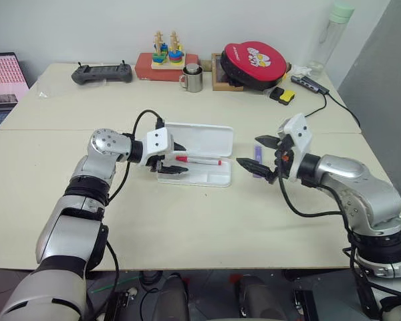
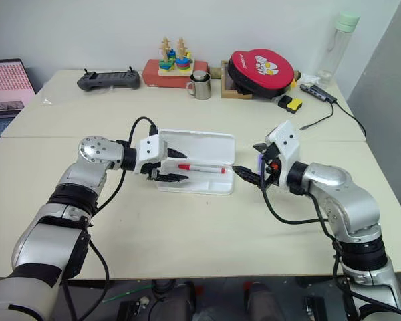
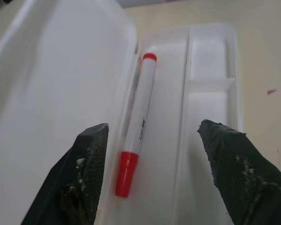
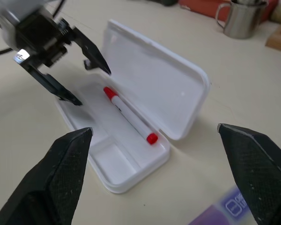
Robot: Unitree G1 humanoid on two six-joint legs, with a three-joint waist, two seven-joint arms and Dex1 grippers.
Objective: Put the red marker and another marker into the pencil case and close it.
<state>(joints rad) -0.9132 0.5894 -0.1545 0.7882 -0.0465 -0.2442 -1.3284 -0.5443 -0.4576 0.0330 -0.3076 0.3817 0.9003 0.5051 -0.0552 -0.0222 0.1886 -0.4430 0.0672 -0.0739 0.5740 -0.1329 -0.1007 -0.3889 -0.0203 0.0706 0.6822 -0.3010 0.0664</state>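
Though near markers, both fingers (image 3: 91, 159) agape, empty.

At the centre of the frame the pencil case (image 1: 199, 160) lies open on the bench (image 1: 187, 221), the red marker (image 1: 198, 160) inside it along the lid side. The left pincer (image 1: 176, 158) sits at its left end. Right of the case, another marker (image 1: 258, 159) lies on the bench below the right pincer's (image 1: 262, 160) fingers.
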